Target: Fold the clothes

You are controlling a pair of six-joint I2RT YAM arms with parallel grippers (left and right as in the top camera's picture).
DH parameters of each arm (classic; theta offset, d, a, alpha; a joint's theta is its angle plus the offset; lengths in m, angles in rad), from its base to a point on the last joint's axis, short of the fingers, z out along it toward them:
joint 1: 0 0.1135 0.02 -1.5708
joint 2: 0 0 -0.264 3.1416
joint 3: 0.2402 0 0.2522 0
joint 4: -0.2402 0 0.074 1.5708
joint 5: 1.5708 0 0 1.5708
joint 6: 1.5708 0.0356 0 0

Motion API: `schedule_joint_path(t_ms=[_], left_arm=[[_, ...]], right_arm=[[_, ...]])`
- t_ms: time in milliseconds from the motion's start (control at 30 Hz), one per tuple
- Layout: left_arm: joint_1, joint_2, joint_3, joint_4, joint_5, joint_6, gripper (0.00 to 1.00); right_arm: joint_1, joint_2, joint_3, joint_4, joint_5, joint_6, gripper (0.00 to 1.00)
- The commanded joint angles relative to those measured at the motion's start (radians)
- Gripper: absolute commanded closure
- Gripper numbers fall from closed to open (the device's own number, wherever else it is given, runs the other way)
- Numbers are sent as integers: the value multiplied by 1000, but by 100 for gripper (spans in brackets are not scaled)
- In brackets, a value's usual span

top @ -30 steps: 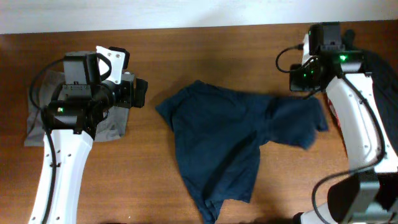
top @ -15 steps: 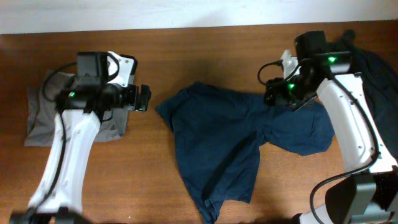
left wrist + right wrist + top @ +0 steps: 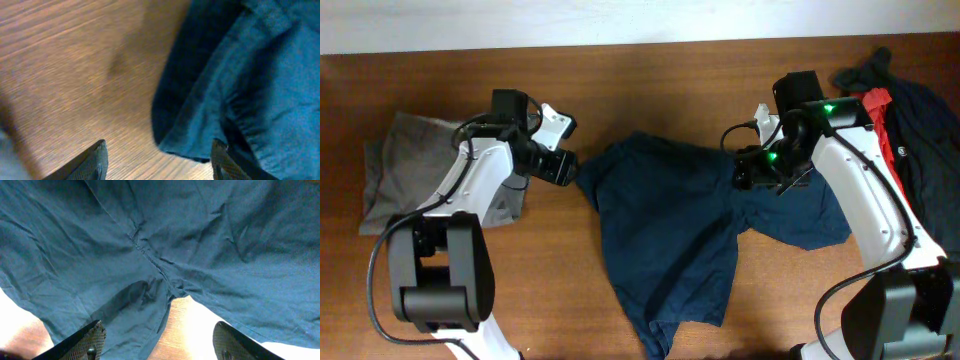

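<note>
Navy blue piece [image 3: 670, 240] lies spread mid-tabletop [image 3: 800, 300]. Wrist views alone show both jaws apart, empty: left gripper [image 3: 157, 155] at its left hem, right gripper [image 3: 160, 340] over its right side. Overhead and left wrist views show grey shorts [image 3: 395, 170] far left

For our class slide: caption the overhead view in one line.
Left gripper and right gripper, open, poised at a rumpled navy garment; grey shorts lie aside.

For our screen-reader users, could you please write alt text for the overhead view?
A crumpled navy blue garment lies spread on a wooden table, the left gripper open at its left edge and the right gripper open over its upper right part. A grey garment lies far left; a pile of dark and red clothes sits top right.
</note>
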Motion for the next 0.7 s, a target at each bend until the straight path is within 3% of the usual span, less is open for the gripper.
schedule_joint_path(t_ms=[0, 100, 167, 267, 367, 467, 567, 667], left_arm=[[-17, 35, 12, -6, 76, 47, 34], [-32, 55, 12, 0, 79, 72, 37], [-45, 64, 12, -5, 79, 88, 55], [-60, 66, 12, -24, 79, 90, 98], [-66, 53, 21, -55, 44, 81, 100], [-50, 16, 84, -115, -110, -25, 100], [-20, -39, 195, -236, -259, -92, 100], [7, -95, 307, -356, -282, -109, 100]], right_arm=[[4, -21, -5, 0, -10, 4, 26], [4, -21, -5, 0, -10, 5, 26], [4, -21, -5, -1, -10, 4, 26], [4, -21, -5, -2, -9, 4, 25], [4, -21, -5, -5, -9, 4, 25], [4, -20, -6, -5, -9, 5, 25], [4, -20, -16, -3, -8, 6, 26], [5, -20, -51, 19, -6, 8, 29]])
